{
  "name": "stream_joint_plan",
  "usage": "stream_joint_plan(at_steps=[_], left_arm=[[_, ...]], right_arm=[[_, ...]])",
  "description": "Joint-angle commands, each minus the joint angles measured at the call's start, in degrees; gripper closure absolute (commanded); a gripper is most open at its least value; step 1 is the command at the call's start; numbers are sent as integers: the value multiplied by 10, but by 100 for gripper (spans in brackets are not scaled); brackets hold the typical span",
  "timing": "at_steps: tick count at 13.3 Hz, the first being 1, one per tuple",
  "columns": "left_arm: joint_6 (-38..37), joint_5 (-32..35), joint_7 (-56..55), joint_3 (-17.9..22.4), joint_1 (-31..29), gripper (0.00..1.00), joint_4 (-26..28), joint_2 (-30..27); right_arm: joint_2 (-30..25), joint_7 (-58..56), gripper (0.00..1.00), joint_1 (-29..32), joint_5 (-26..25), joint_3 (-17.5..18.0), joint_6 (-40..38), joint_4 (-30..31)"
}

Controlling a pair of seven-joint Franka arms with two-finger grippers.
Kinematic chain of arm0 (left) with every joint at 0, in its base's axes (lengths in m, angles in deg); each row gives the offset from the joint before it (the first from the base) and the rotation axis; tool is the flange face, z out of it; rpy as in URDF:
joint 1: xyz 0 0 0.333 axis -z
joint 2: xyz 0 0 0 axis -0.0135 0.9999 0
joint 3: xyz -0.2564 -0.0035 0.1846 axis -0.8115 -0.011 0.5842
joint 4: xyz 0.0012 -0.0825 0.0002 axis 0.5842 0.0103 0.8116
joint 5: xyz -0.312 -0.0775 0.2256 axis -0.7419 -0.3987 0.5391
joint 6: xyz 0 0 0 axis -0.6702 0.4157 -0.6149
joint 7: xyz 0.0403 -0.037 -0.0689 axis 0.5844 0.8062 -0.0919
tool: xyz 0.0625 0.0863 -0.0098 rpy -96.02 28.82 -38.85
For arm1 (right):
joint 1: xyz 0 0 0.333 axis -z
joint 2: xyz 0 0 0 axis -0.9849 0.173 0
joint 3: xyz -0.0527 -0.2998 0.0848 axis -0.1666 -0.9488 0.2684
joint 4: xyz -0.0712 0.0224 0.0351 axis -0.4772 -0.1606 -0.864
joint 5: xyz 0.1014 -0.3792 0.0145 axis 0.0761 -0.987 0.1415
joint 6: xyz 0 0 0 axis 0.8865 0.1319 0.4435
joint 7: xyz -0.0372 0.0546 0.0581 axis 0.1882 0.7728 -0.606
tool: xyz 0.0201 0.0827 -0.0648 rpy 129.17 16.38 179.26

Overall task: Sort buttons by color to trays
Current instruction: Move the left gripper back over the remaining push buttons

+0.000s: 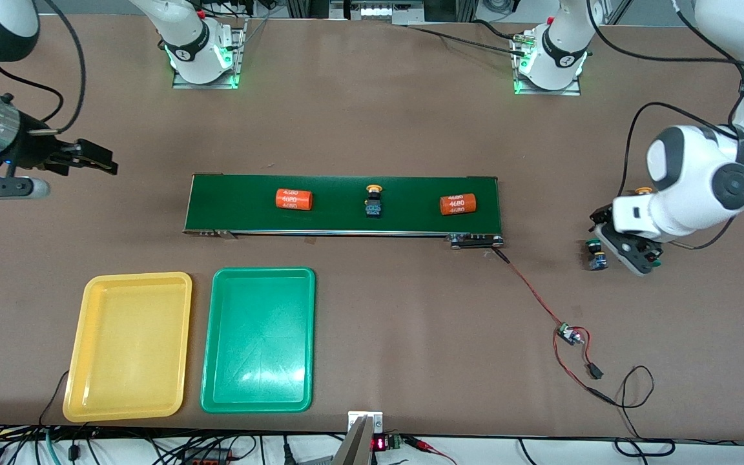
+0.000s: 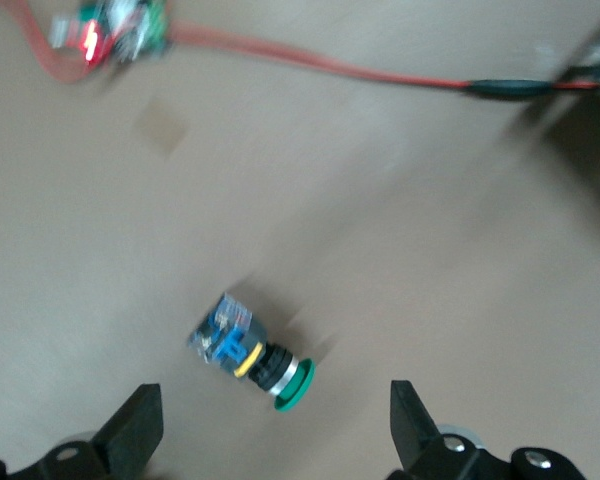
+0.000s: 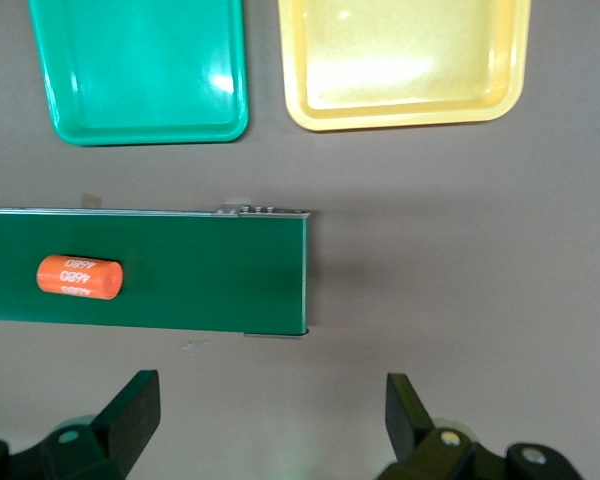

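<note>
Fingers spread and holding nothing, our right end effector (image 1: 97,158) waits over bare table (image 1: 372,129). Yellow tray (image 1: 128,345) and green tray (image 1: 258,339) lie side by side. We see a yellow-capped button (image 1: 373,199) on the conveyor belt (image 1: 230,203), cap toward the bases. Our left end effector (image 2: 275,425), wide open, hovers over a green-capped button (image 2: 250,350) lying on its side; another button is mostly hidden by the arm.
</note>
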Motion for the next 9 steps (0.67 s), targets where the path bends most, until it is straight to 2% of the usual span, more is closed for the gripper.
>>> stream_joint_plan(at_steps=[1,4,7,9], left_arm=[[38,-21,-135,20,7,0,-4,35],[41,-18,-310,21,8,0,-5,57],[82,-17,-339,21,12,0,-7,85],[88,-17,-339,23,13,4,-8,95]], right_arm=[[-2,13,0,-13,7,-1,31,33],[-14,13,0,-27,9,0,81,84],[-32,17,0,-53,11,0,134,155],[-35,75,0,-83,11,0,168,183]])
